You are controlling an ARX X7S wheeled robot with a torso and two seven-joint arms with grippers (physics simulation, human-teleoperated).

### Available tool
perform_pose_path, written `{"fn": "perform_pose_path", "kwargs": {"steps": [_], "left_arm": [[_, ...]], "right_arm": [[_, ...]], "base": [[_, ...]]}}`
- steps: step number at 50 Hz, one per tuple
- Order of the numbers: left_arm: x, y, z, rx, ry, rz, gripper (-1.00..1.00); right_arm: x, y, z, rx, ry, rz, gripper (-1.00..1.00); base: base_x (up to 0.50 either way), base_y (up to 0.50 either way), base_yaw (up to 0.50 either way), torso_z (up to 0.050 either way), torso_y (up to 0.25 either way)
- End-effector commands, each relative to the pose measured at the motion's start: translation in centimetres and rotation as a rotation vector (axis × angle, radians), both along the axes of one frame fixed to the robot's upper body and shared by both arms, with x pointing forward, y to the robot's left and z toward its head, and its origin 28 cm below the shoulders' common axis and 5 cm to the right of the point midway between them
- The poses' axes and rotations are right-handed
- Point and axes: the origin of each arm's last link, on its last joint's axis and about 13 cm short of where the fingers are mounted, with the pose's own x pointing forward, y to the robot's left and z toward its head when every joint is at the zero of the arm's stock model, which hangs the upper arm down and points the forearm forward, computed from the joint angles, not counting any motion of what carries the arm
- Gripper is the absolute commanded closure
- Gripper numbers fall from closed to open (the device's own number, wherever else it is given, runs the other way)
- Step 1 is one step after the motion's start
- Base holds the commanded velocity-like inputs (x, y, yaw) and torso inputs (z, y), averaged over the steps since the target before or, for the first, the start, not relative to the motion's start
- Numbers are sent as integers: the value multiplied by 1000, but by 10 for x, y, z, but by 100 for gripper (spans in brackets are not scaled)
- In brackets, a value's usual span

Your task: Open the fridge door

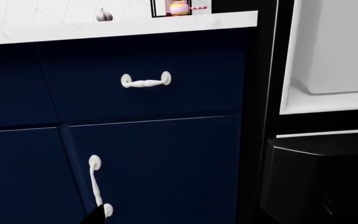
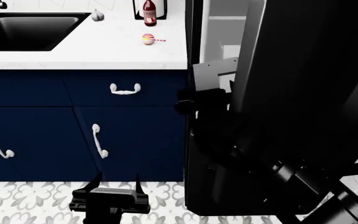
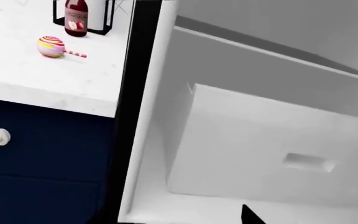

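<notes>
A: Where is the tall glossy black fridge door (image 2: 303,93)?
B: At three o'clock, already swung out, so the white inside shows.
A: And the tools?
B: The left tool (image 2: 110,198) hangs open and idle; the right one, I cannot tell.

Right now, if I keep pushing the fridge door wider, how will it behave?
The fridge door is a tall flat rigid panel, so it should probably swing as one piece, not flex. It looks large and likely heavy, so expect some inertia. Its glossy black face may be slippery to a pushing gripper. It already stands ajar, with the white interior showing.
</notes>
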Motion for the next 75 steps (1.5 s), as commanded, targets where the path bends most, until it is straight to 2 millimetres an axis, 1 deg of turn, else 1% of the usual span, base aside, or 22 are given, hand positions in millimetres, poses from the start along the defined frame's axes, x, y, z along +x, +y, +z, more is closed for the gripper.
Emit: {"fn": "perform_pose_path", "kwargs": {"steps": [1,9,15,32,47,53,62,69,75], "left_arm": [[-1,0,0,-1,-4,2,-100],[-1,0,0,-2,-4,6,-100],[0,0,0,-2,-2,6,-100],[0,0,-1,0,4,6,-100],[0,0,-1,6,3,14,-100],[0,0,-1,6,3,13,-100],[0,0,-1,4,4,10,-100],[-1,0,-1,4,7,3,-100],[-1,0,-1,6,9,0,-100]], "right_arm": [[-15,-19,-4,-39,12,-45,-100],[-27,-38,-5,-19,7,-15,-100],[-32,-54,-5,26,56,-20,-100],[-34,-94,-3,58,52,-117,-100],[-48,-125,-7,83,41,-193,-100],[-52,-134,-7,82,31,-218,-100],[-60,-150,-18,93,23,-255,-100],[-71,-165,-28,146,23,-294,-100],[-79,-177,-32,161,15,-330,-100]], "base": [[0,0,0,0,0],[0,0,0,0,0],[0,0,0,0,0],[0,0,0,0,0],[0,0,0,0,0],[0,0,0,0,0],[0,0,0,0,0],[0,0,0,-2,0],[0,0,0,0,0]]}}
